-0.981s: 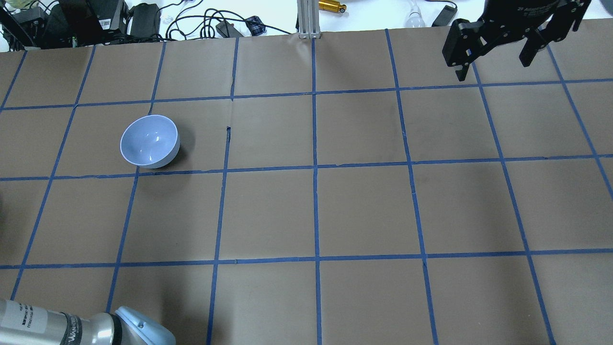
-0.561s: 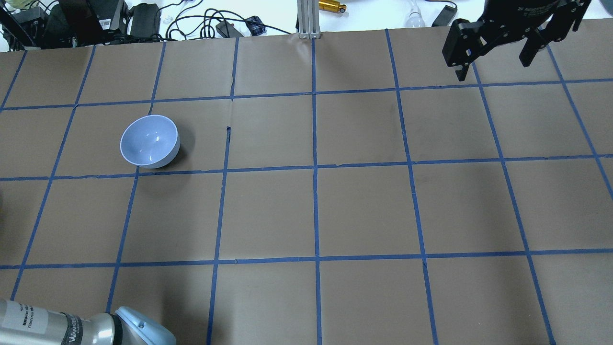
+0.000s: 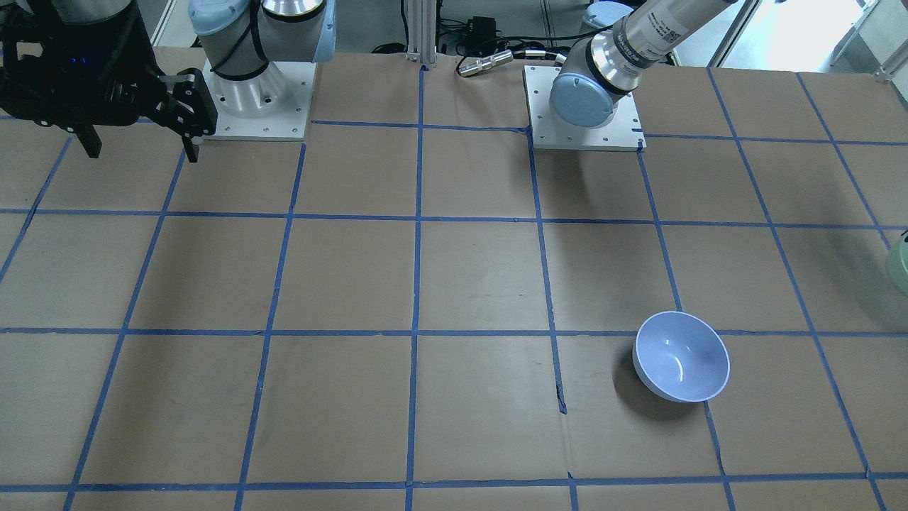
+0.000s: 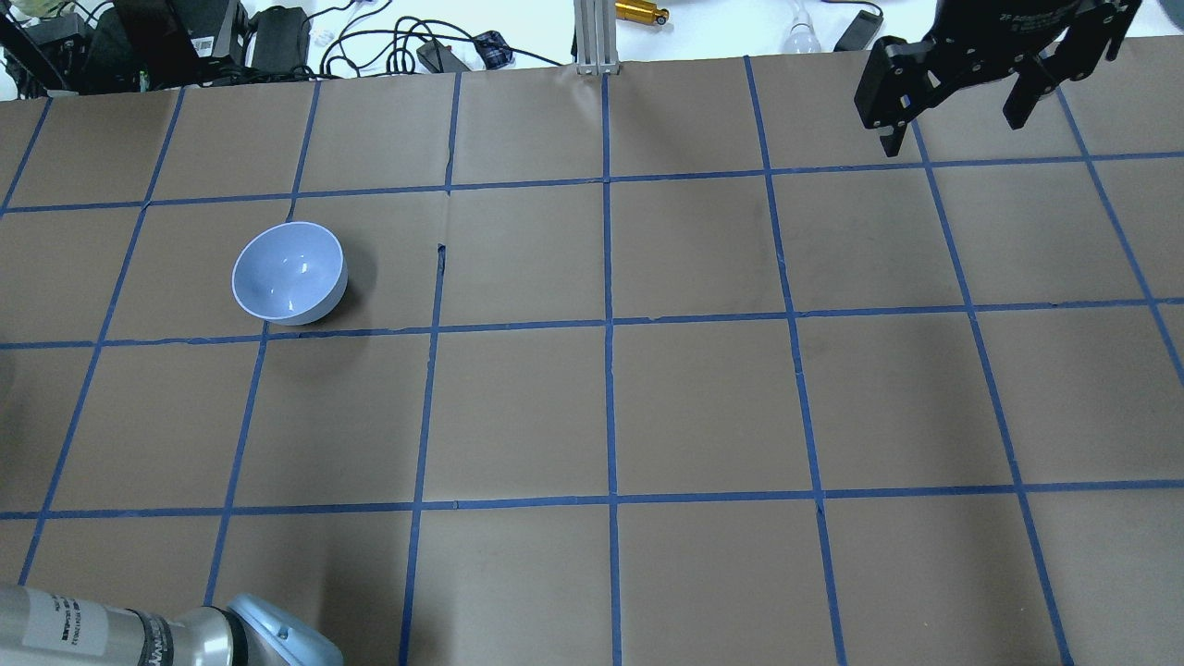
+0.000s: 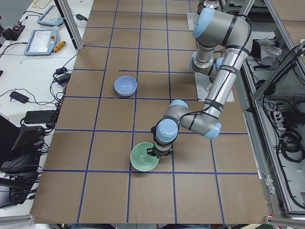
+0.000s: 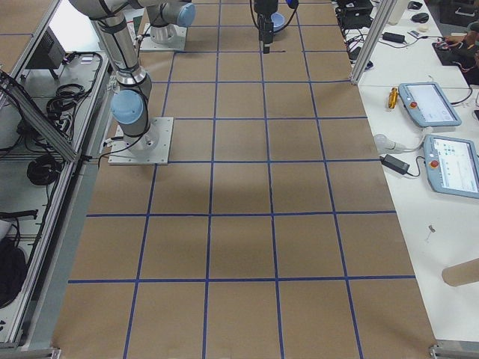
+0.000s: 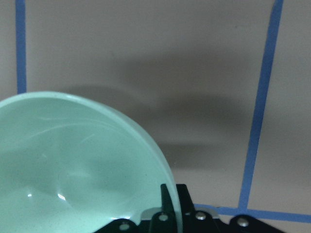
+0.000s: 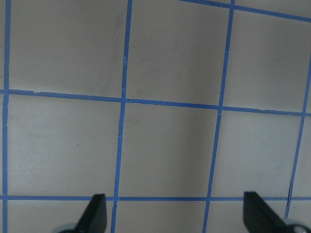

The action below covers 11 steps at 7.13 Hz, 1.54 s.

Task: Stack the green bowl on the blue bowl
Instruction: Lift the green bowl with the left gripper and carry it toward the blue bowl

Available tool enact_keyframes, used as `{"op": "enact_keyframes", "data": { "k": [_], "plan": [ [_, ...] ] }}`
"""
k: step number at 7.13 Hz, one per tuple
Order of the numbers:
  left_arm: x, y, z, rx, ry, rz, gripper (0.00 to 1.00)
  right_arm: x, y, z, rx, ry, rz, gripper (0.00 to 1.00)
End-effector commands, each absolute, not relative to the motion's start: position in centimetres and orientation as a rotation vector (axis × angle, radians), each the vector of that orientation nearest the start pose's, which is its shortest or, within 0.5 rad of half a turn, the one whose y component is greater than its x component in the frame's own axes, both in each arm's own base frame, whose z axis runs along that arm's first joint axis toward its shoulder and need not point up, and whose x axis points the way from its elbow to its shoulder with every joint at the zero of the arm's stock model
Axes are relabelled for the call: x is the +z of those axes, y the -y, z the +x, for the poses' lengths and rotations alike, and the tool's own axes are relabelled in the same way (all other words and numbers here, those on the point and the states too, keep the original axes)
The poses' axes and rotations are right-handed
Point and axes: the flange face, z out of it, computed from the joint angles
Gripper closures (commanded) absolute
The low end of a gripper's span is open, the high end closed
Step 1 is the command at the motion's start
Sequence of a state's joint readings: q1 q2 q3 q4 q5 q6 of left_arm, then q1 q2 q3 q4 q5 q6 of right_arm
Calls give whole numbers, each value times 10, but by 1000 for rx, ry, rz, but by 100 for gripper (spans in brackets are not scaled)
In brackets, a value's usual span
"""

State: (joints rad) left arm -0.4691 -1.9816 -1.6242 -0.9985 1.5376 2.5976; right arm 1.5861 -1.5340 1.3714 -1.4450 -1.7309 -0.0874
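The green bowl (image 5: 144, 158) is held just above the table near its left end; it fills the lower left of the left wrist view (image 7: 73, 170) and only its edge shows in the front view (image 3: 899, 264). My left gripper (image 5: 155, 152) is at its rim, jaws closed on the rim (image 7: 169, 196). It is out of the overhead view. The blue bowl (image 4: 289, 273) stands upright and empty in the table's left half (image 3: 681, 365), apart from the green bowl (image 5: 126, 86). My right gripper (image 4: 953, 125) hangs open and empty over the far right corner (image 3: 142, 150), over bare paper (image 8: 177, 213).
The table (image 4: 703, 398) is covered in brown paper with a blue tape grid. Cables and boxes (image 4: 185, 37) lie past the far edge. An aluminium post (image 4: 597, 37) stands at the far edge's middle. The arm bases (image 3: 582, 106) are bolted on the robot's side.
The left arm's elbow at the overhead view's bottom left has shifted slightly right and down. The blue bowl and the right gripper have not moved.
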Motion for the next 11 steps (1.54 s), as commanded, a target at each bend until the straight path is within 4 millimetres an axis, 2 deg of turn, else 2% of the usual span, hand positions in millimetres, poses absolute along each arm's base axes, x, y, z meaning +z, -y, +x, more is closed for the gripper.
{"op": "enact_keyframes", "data": {
  "k": [1, 2, 3, 6, 7, 8, 9, 10, 11],
  "plan": [
    [343, 450, 445, -74, -2058, 2095, 100, 556, 504, 125, -51, -3299, -165, 0],
    [363, 474, 403, -101, -1987, 2148, 100, 556, 504, 125, -51, -3299, -165, 0],
    [377, 495, 361, -131, -2026, 2134, 100, 556, 504, 125, -51, -3299, -165, 0],
    [394, 542, 227, -226, -2150, 2156, 100, 556, 504, 125, -51, -3298, -165, 0],
    [398, 558, 173, -237, -2088, 2219, 100, 556, 504, 125, -51, -3299, -165, 0],
    [390, 566, 122, -238, -2029, 2302, 100, 556, 504, 125, -51, -3298, -165, 0],
    [377, 567, 89, -230, -2056, 2313, 100, 556, 504, 125, -51, -3299, -165, 0],
    [364, 564, 66, -220, -2097, 2319, 100, 556, 504, 125, -51, -3298, -165, 0],
    [346, 557, 54, -204, -2103, 2344, 100, 556, 504, 125, -51, -3298, -165, 0]
  ]
}}
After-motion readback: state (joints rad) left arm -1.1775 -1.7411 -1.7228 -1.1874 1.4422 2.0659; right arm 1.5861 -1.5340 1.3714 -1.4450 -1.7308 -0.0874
